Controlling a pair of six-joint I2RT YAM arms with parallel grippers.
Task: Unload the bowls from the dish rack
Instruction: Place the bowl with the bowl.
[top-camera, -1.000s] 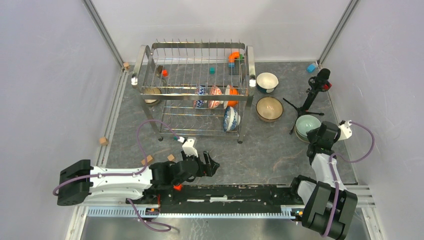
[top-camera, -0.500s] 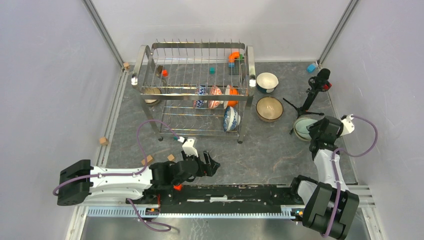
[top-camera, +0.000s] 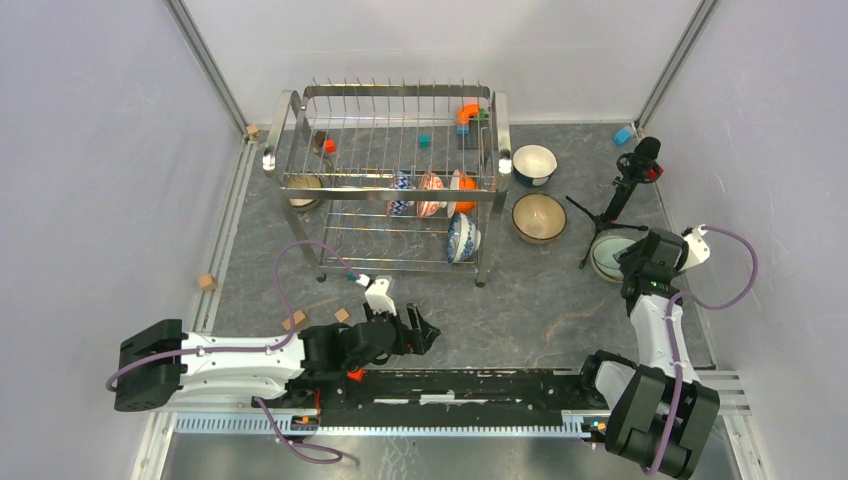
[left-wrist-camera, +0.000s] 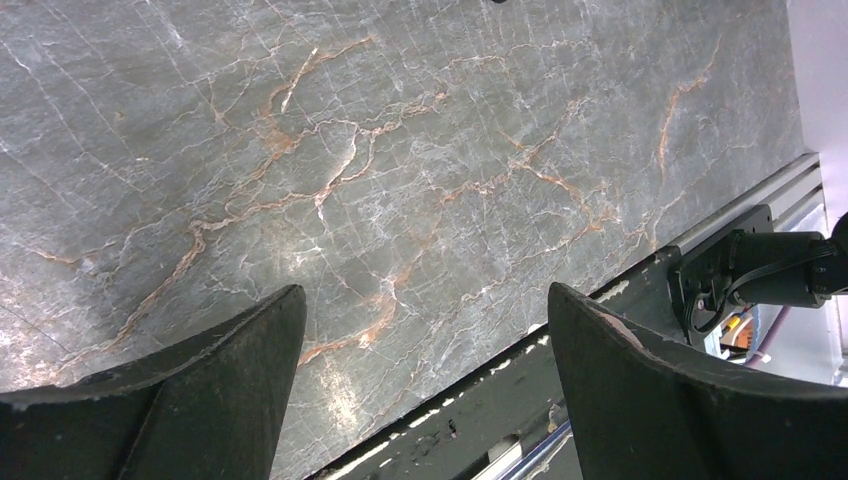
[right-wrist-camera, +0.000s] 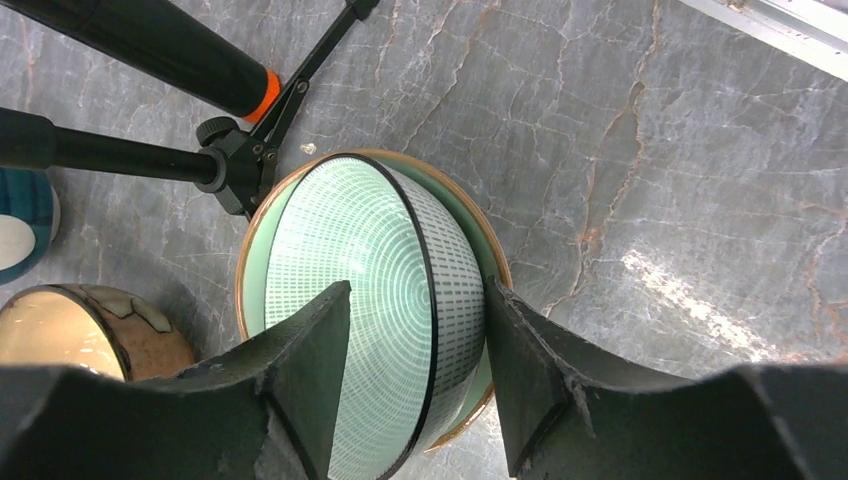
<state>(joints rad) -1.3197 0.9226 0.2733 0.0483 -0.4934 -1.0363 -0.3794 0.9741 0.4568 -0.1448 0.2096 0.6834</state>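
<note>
Just now right claw (right-wrist-camera: 417, 290) spread, freeing green bowl (right-wrist-camera: 350, 260) nested in a brown-rimmed bowl (right-wrist-camera: 465, 225) on right worktop (right-wrist-camera: 650, 200): one more unloaded; left claw (left-wrist-camera: 425, 295) spread, idle.

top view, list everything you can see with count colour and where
dish rack: one, chrome wire, far middle of table
upright bowls: three, blue-patterned, red-patterned, orange, rack's upper tier
blue-patterned bowl: one, rack's lower tier, right
brownish bowl: one, rack's left end
teal-and-white bowl: one, table right of rack
brown bowl: one, just nearer than the teal one
pale green bowl: one, tilted inside a tan-rimmed bowl, far right
tripod: one, black, beside the green bowl
wooden cubes: four, tan, table's left side
coloured blocks: several, orange, teal, blue, far side
left gripper: open, over bare table
right gripper: open, straddling the green bowl's wall
</note>
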